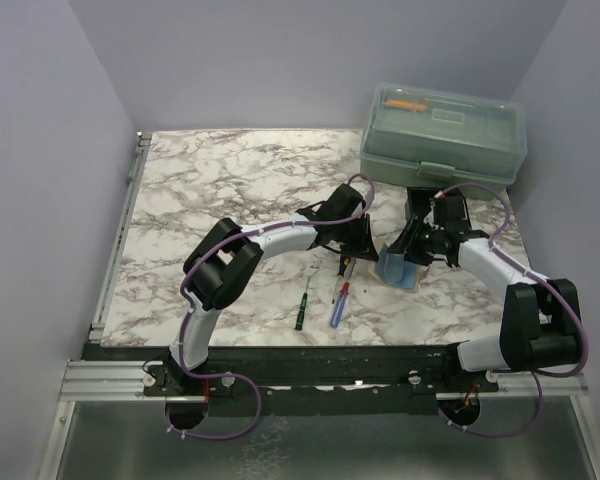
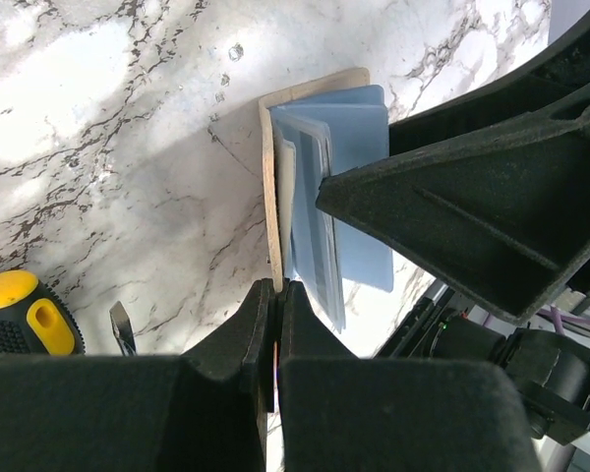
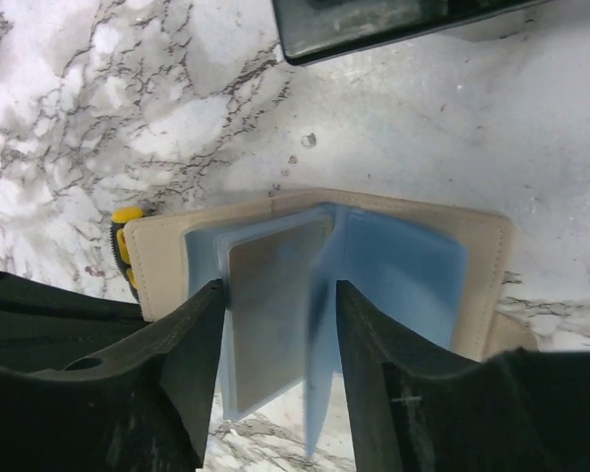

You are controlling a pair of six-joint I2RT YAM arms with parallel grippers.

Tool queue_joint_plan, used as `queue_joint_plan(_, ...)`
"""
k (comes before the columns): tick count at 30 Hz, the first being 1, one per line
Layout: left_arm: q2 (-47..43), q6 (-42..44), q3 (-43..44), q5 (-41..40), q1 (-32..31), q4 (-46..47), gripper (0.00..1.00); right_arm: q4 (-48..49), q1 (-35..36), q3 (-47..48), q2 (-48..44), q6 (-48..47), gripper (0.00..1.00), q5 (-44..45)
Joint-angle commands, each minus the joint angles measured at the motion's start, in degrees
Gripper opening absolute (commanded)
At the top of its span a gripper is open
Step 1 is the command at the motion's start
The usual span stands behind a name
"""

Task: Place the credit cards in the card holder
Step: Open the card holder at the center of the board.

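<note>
The tan card holder [image 3: 482, 246] lies open on the marble table, its blue plastic sleeves [image 3: 393, 265] fanned upward. It also shows in the top view [image 1: 398, 268]. A greyish credit card [image 3: 275, 295] sits in one sleeve; no loose cards show. My left gripper [image 2: 275, 287] is shut on the edge of the holder's tan cover [image 2: 268, 187]. My right gripper [image 3: 278, 324] is open, with sleeves and the card between its fingers. In the left wrist view one right finger [image 2: 452, 197] touches the sleeves [image 2: 354, 167].
A translucent green toolbox [image 1: 443, 135] stands at the back right. A yellow-and-black screwdriver [image 2: 20, 313] lies just left of the holder. A green-handled [image 1: 301, 305] and a blue-handled screwdriver [image 1: 338, 300] lie nearer the front edge. Grey walls enclose the table.
</note>
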Motion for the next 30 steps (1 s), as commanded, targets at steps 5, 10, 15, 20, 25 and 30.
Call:
queue_joint_plan(5,-2.8,0.33,0.27,0.73,0.95,1.97,0.0,-8.62,-0.2,0.77,-0.94,-2.67,0.65,4.31)
queue_joint_plan(10,-2.63,0.25,0.37,0.87,0.95,1.97,0.0,-9.53,-0.2,1.56,-1.06,-3.88,0.71,4.47)
queue_joint_plan(15,-2.11,0.05,0.55,1.25,0.95,1.97,0.0,-8.88,-0.13,1.78,-1.53,-3.99,0.72,0.87)
queue_joint_plan(20,-1.76,0.07,0.62,1.39,0.96,1.97,0.0,-8.36,0.33,1.87,-2.92,-3.32,0.72,-2.02)
queue_joint_plan(25,-1.33,-0.11,0.88,1.82,0.95,2.05,0.0,-7.64,1.0,2.16,-2.8,-2.94,0.7,-3.92)
queue_joint_plan(30,-1.01,-0.27,1.14,2.49,0.96,2.05,0.0,-6.87,1.99,2.83,-2.39,-1.86,0.63,-4.53)
